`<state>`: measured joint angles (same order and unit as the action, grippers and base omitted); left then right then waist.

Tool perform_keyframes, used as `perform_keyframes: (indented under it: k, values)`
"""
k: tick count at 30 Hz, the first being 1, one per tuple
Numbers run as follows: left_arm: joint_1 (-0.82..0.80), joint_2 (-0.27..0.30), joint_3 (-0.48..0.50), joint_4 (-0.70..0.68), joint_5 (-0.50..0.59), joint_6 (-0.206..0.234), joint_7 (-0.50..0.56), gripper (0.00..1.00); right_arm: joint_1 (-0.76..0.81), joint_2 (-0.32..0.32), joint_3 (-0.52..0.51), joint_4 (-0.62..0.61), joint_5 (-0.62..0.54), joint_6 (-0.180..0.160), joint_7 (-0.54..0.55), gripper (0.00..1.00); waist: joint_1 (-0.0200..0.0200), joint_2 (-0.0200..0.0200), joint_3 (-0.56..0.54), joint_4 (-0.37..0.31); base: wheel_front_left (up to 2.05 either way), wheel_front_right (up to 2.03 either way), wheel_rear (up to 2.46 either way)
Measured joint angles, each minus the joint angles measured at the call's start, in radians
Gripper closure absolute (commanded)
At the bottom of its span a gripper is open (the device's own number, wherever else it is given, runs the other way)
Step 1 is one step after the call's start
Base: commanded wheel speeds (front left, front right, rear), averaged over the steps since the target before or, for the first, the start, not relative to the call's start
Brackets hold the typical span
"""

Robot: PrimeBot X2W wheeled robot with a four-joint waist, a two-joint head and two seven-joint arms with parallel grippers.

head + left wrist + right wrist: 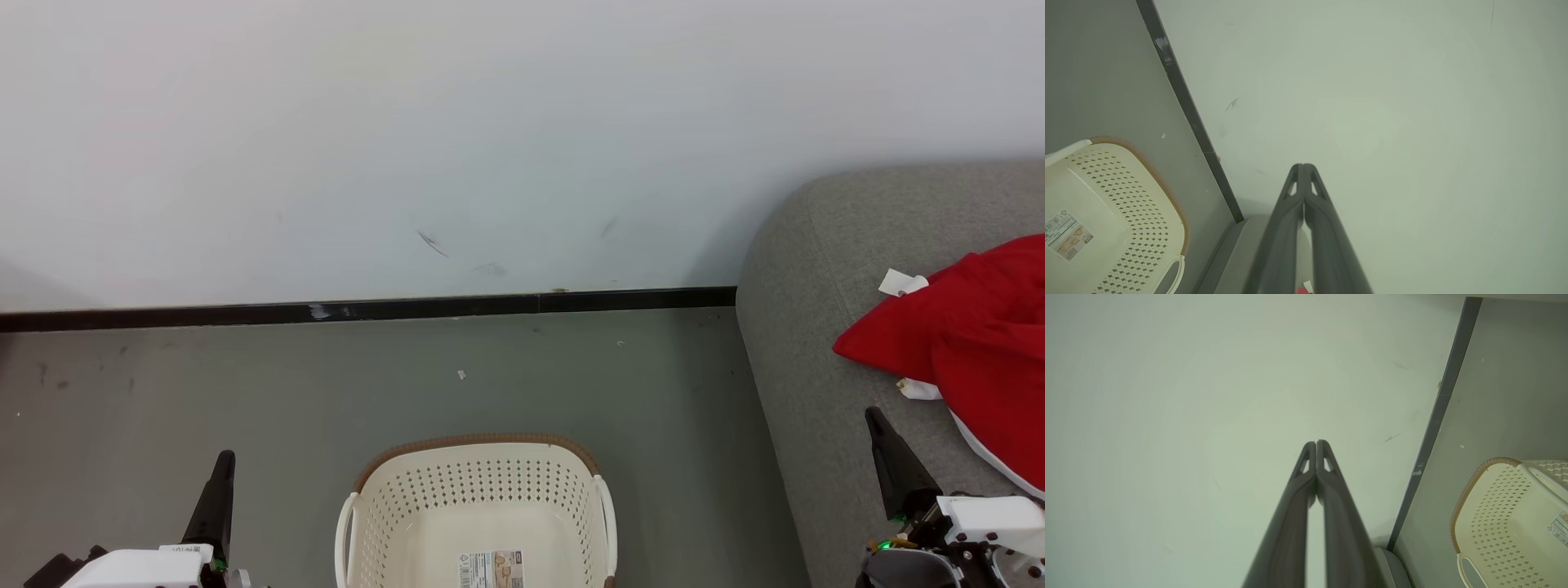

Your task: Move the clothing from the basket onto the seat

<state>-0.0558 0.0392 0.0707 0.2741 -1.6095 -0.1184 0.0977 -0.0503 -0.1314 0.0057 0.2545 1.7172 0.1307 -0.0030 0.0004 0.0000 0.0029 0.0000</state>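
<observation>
On the seat: the clothing [971, 343] is lying as a bright red heap on the grey seat [816, 269], running off the right edge of the head view. I cannot tell if it is 1 piece or 2.
How it is going to feel: I am guessing soft, light and floppy. It is not looking like something that breaks, but it is likely to sag and slip if only a thin bit is pinched.
Where to grab: a thick fold on top of the heap is looking best, or the near edge by the white trim. A thin corner is looking risky.
White tag: a small tag [902, 282] is sticking out at the heap's top left. Nothing on it is showing clearly enough to read.
Basket: the cream basket [482, 442] is sitting on the floor [163, 384], well apart from the red heap. The part that is showing is holding no clothes.
Sticker: a sticker [490, 569] with a barcode is lying on the basket's bottom. The print is too small to read.
Job: it is looking far from done.
Right gripper: the right gripper [875, 418] is hanging over the seat, near the heap but not touching it. Its 2 fingers are pressing together on nothing.
Left gripper: the left gripper [225, 457] is hanging over the floor, to the left of the basket. Its 2 fingers are also pressing together on nothing.
Behind: a pale wall [490, 122] with a few scuffs is standing above a black strip [367, 310].
</observation>
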Motion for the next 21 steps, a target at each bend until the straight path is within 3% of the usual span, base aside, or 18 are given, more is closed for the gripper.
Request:
perform_keyframes:
  k: [21]
  values:
    - [-0.002, 0.000, 0.001, 0.002, 0.000, 0.000, 0.003, 1.00, 0.000, 0.002, -0.006, 0.003, -0.002, 0.000, 0.003, 1.00, -0.0001, 0.0000, 0.000, 0.000, 0.00, 0.00, 0.00]
